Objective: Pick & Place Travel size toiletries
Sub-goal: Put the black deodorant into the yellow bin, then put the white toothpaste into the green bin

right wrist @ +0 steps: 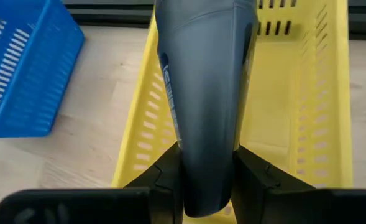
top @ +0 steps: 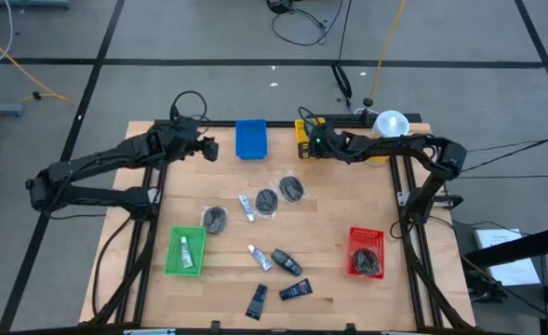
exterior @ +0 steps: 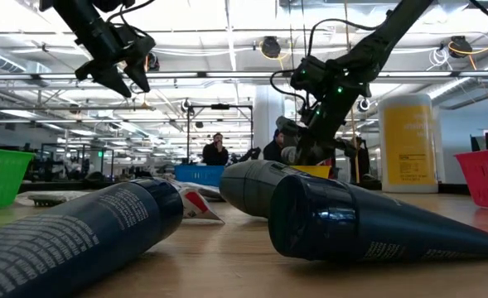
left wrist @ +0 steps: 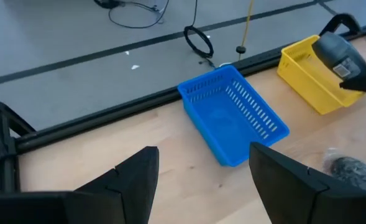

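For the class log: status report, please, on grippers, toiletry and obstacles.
Right gripper shut on grey tube, above yellow tray. Left gripper open, near blue tray. Nothing blocking the drop.

The grey tube runs off the top of the right wrist view, so its cap end cannot be seen, and it covers much of the yellow tray behind it. In the high view the right gripper hides most of that tray. The print on the two dark tubes lying nearest in the low view is too blurred to read, and both are cut off by the picture's edges. The contents of the red tray are a dark mass, too small to tell apart. The people behind the table are blurred.
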You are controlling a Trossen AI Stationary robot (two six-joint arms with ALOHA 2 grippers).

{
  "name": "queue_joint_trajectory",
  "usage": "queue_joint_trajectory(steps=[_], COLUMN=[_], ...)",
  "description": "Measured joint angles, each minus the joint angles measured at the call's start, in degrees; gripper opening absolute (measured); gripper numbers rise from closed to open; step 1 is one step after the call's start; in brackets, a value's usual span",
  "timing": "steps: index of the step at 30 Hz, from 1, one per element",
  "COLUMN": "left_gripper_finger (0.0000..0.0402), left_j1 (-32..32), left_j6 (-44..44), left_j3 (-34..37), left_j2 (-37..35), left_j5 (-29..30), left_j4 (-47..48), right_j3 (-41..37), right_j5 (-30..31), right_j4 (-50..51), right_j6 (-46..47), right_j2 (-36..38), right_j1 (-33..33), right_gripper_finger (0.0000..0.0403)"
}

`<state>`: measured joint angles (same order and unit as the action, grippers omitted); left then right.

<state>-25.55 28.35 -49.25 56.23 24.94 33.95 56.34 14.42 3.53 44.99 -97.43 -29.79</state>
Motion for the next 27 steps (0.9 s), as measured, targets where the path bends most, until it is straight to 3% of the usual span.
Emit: queue_joint_trajectory(steps=[5,13,22,27], left_gripper_finger=[0.0246,0.0246,0.0246,0.0246], left_j1=[-1.4,-3.5,-3.9,-3.8], left_j6=[-2.3,-3.3,-4.0,-4.1], left_j3=[0.0,0.0,0.0,0.0], left_j2=[1.4,6.1,7.2,7.0], left_j5=[-1.3,-6.7,-12.4,-21.2], left_j4=[0.0,-0.8,-0.9,-0.3], right_j3=[0.0,0.0,0.0,0.0], right_j5=[-1.0,-1.1,-1.1,-1.1], right_j4=[0.0,-0.7,-2.5,-2.5], right_j6=[2.4,5.3,2.5,-2.0], right_j2=[0.0,0.0,3.9,9.4], right_j1=[-0.8,-1.3,-1.3,-0.9], right_gripper_finger=[0.0081,0.0158,0.0144,0.0133])
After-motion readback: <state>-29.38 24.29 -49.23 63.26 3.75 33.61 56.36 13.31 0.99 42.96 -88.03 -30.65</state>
